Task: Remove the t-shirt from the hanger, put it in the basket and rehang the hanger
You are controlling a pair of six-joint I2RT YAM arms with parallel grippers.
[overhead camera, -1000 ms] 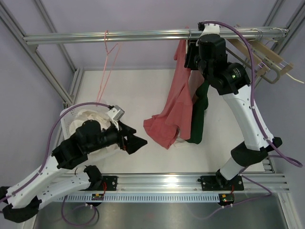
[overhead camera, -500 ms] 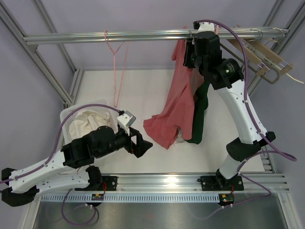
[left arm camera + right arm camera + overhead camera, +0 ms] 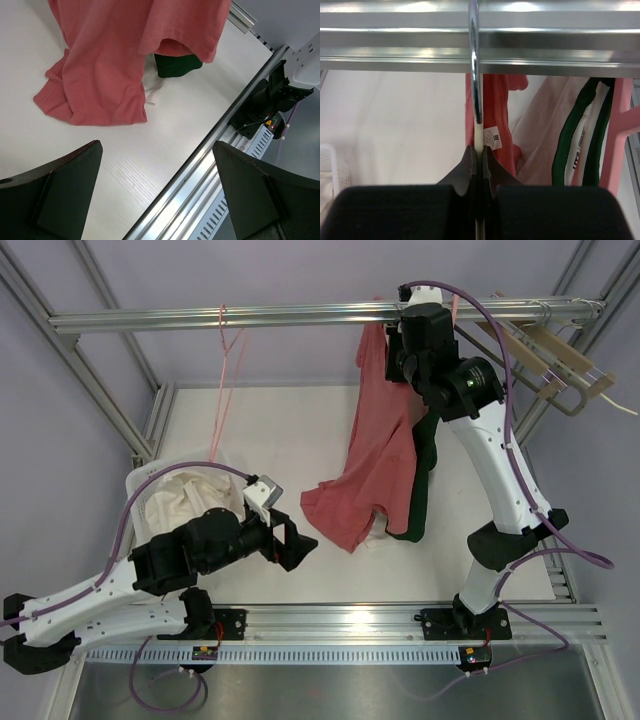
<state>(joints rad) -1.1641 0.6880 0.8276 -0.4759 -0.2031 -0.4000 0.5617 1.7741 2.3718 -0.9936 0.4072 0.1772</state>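
Note:
A red t-shirt hangs from a hanger on the metal rail, its lower end pooled on the white table. My right gripper is shut on the hanger's white neck, just below its metal hook over the rail; the shirt's collar and label sit just behind. In the top view that gripper is up at the rail. My left gripper is open and empty, well above the table, left of the shirt's hem.
A dark green garment and a pale one hang right of the red shirt. An empty pink hanger hangs at the rail's left. A white basket of pale cloth stands at left. Wooden hangers sit far right. The front rail edges the table.
My right gripper has moved slightly left along the rail with the hanger. My left arm sank and turned slightly, then held. The pink hanger swings.

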